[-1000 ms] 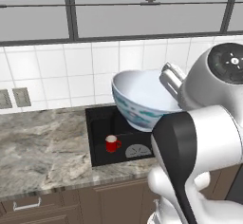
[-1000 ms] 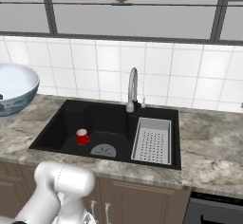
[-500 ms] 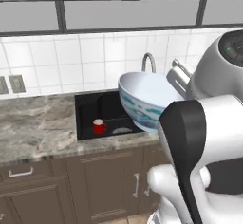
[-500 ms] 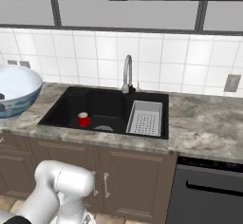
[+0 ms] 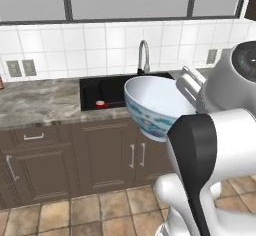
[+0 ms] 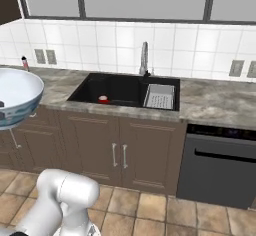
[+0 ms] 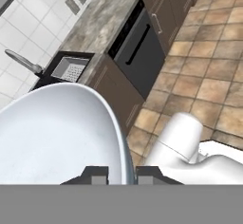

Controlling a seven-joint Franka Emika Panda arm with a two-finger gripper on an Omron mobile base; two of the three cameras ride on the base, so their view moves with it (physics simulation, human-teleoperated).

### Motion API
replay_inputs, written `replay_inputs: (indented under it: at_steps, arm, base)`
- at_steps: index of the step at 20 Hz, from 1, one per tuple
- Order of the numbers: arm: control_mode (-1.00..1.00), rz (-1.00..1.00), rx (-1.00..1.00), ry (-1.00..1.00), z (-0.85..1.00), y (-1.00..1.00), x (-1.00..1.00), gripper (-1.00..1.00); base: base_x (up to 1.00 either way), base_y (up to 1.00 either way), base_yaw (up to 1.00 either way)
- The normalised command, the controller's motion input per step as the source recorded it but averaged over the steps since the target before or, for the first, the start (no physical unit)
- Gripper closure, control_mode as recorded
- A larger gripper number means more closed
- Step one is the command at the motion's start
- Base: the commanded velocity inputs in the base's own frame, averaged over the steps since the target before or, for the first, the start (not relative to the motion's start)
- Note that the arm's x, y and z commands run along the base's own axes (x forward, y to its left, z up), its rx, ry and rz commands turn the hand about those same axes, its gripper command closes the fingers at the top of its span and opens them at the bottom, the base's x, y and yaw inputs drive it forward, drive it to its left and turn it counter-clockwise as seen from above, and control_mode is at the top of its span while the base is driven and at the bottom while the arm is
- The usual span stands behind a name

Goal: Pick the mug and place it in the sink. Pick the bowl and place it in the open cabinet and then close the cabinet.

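Bowl [image 5: 156, 106] held in air off counter edge, gripper [image 7: 122, 174] fingers pinching its rim; mug [image 6: 103, 99] sits in sink [image 6: 120, 91]; thin rim grip risks slip or tilt while base drives.

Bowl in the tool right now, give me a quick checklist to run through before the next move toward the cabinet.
1. Tool pinching the bowl rim, one finger inside, one outside: ok.
2. Bowl carried upright, opening up: ok.
3. Bowl lifted off the counter, hanging over the floor: ok.
4. Mug already in the sink: ok.
5. Cabinet door open and shelf free: cannot tell.
6. Faucet away from the bowl: ok.
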Motion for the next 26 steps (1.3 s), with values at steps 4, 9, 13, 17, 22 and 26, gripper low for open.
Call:
replay_inputs:
  at_steps: [4,9,13,17,22,26]
  arm:
    - [1.00,0.00,0.00,0.00,0.00,0.00,0.00,1.00]
    - [1.00,0.00,0.00,0.00,0.00,0.00,0.00,1.00]
    - [1.00,0.00,0.00,0.00,0.00,0.00,0.00,1.00]
    - [1.00,0.00,0.00,0.00,0.00,0.00,0.00,1.00]
    - [1.00,0.00,0.00,0.00,0.00,0.00,0.00,1.00]
    - [1.00,0.00,0.00,0.00,0.00,0.00,0.00,1.00]
  base:
    - [-1.00,0.03,0.01]
    - [-1.00,0.39,0.00]
    - [-0.72,1.00,0.01]
    - [0.00,1.00,-0.01]
    - [0.48,1.00,-0.12]
    - [-0.11,0.99,-0.05]
